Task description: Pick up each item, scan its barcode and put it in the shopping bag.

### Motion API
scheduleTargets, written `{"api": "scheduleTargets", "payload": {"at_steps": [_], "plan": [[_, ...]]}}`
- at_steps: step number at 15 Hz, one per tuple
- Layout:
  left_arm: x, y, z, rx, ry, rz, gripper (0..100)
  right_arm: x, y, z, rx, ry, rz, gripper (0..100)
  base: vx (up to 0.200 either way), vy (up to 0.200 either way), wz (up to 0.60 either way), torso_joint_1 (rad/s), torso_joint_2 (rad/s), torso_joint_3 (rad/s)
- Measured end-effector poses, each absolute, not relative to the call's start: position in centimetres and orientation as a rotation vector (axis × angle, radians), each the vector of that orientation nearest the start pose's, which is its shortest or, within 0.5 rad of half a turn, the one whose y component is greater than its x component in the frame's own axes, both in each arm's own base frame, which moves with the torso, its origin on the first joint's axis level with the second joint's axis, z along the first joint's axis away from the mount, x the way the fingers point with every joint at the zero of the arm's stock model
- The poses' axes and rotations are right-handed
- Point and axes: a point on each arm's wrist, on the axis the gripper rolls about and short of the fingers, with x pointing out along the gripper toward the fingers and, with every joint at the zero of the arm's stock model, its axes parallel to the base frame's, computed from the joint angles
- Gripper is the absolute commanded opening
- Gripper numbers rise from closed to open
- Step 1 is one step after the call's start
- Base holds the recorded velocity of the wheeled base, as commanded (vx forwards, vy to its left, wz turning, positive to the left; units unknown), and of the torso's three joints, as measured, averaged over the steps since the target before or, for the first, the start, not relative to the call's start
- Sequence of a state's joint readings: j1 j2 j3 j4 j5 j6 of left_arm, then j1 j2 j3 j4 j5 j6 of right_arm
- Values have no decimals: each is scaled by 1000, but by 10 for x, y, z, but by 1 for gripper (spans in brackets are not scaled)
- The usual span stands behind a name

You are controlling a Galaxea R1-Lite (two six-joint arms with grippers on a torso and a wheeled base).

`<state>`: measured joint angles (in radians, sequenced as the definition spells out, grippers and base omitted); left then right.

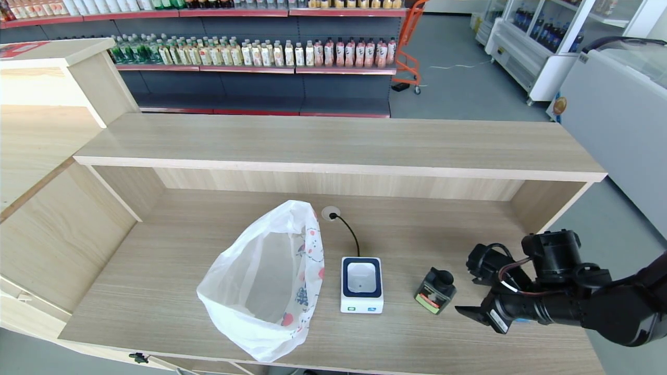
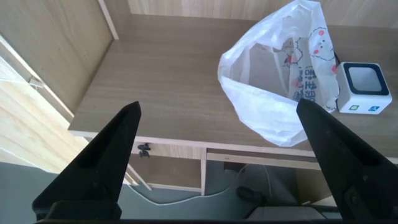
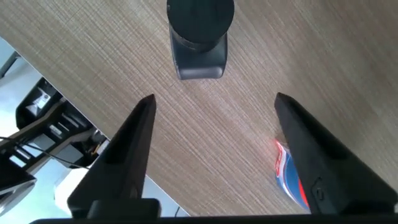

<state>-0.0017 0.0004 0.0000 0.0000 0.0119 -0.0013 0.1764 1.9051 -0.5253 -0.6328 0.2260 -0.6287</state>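
Observation:
A small dark bottle (image 1: 435,291) with a black cap stands on the wooden counter (image 1: 156,281), to the right of the white barcode scanner (image 1: 362,284). My right gripper (image 1: 469,287) hovers open just right of the bottle, not touching it. In the right wrist view the bottle (image 3: 199,37) lies beyond the gripper (image 3: 214,155), outside its spread fingers. The white plastic shopping bag (image 1: 260,281) lies open left of the scanner. My left gripper (image 2: 214,162) is open and holds nothing, out past the counter's front edge, with the bag (image 2: 280,81) and scanner (image 2: 364,87) ahead of it.
A black cable (image 1: 349,232) runs from the scanner to a hole in the counter. A red and blue item (image 3: 292,174) lies on the counter beside one right finger, partly hidden. A raised ledge (image 1: 338,146) and side walls enclose the counter. Bare wood lies left of the bag.

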Motion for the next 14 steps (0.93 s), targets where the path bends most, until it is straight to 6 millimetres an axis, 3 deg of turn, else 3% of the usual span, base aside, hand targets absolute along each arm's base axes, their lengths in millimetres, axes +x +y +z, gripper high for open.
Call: {"api": "scheduleTargets", "payload": {"at_steps": [3, 10, 13, 14], "plan": [[-23, 0, 75, -1, 0, 10, 100, 281, 62, 52, -576, 606, 631, 100, 0, 0, 0, 0, 0, 0], [-23, 0, 75, -1, 0, 10, 100, 328, 90, 36, -587, 559, 671, 100, 0, 0, 0, 0, 0, 0], [-23, 0, 75, -1, 0, 10, 100, 336, 105, 29, -590, 550, 701, 100, 0, 0, 0, 0, 0, 0], [-23, 0, 75, -1, 0, 10, 100, 337, 108, 26, -592, 554, 711, 0, 0, 0, 0, 0, 0, 0]]}}
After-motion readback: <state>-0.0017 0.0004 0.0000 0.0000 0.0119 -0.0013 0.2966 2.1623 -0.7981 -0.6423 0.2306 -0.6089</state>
